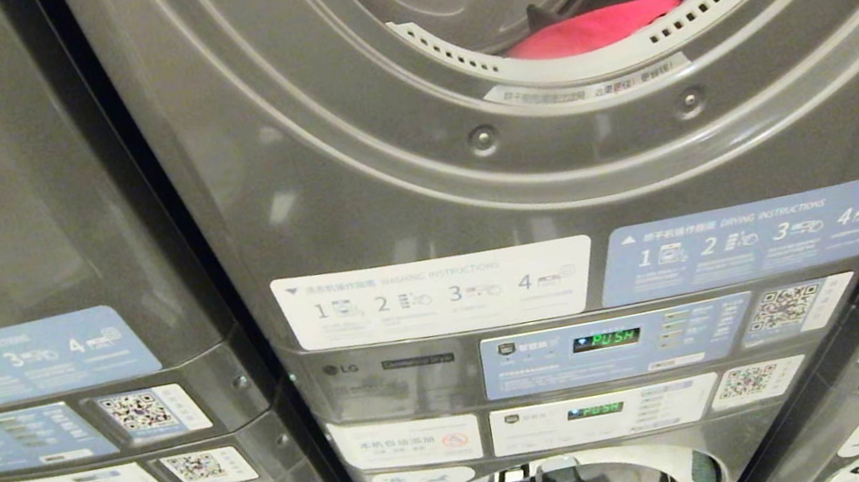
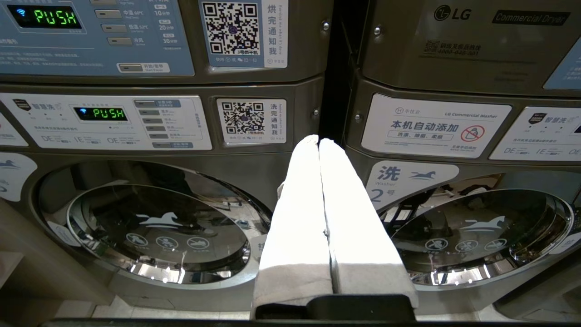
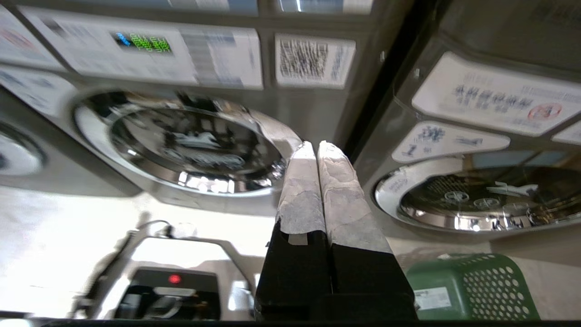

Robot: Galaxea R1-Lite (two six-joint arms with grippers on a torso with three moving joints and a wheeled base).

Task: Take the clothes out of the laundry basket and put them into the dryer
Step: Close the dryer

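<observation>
The grey dryer fills the head view, its round opening at the top. A pink garment lies inside the drum, just behind the white perforated rim. Neither arm shows in the head view. My left gripper is shut and empty, pointing at the seam between two washers. Down low in front of the machines, my right gripper is shut with nothing between its fingers. The green laundry basket stands on the floor below and beside it; its inside is hidden.
Stacked grey machines stand side by side, with control panels showing PUSH and round glass washer doors below. The robot's own base, with a red light, shows on the bright floor in the right wrist view.
</observation>
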